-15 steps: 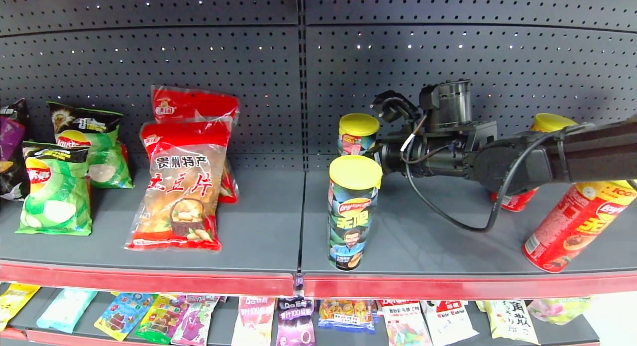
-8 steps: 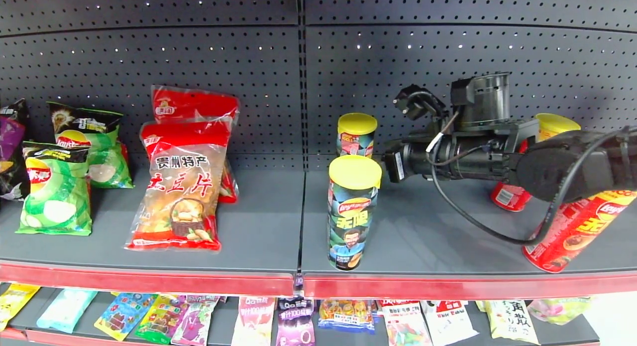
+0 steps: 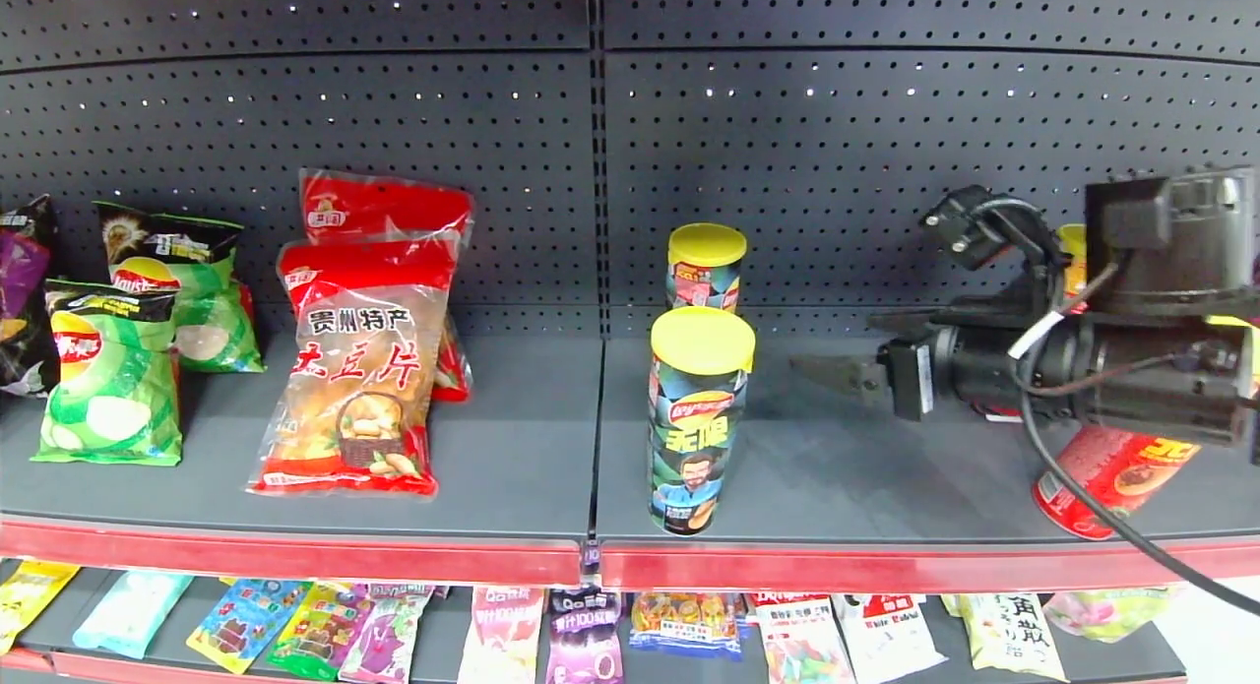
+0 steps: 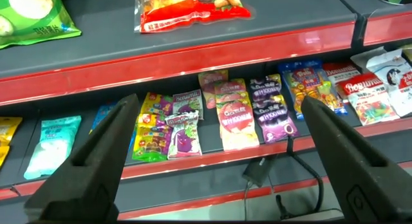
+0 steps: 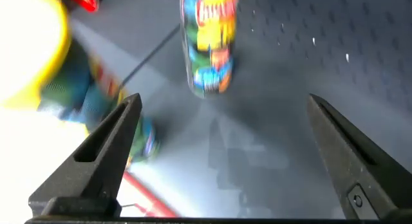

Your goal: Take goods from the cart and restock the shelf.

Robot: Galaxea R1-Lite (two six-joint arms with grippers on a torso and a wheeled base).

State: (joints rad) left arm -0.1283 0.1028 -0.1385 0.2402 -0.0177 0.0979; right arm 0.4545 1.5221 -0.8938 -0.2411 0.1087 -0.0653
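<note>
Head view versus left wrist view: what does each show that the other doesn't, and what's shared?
Head view, not the wrist: the pegboard wall, yellow can lids and the open right gripper. Left wrist view, not the head: the open left gripper and a cable below the lower shelf. Both: the red snack bag and the lower shelf's candy packets.

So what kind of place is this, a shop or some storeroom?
Most likely a shop's snack aisle, or a mock-up of one. A pegboard back panel stands behind a red-edged shelf stocked with chip bags and yellow-lidded cans, with sweet packets on the tier below.
</note>
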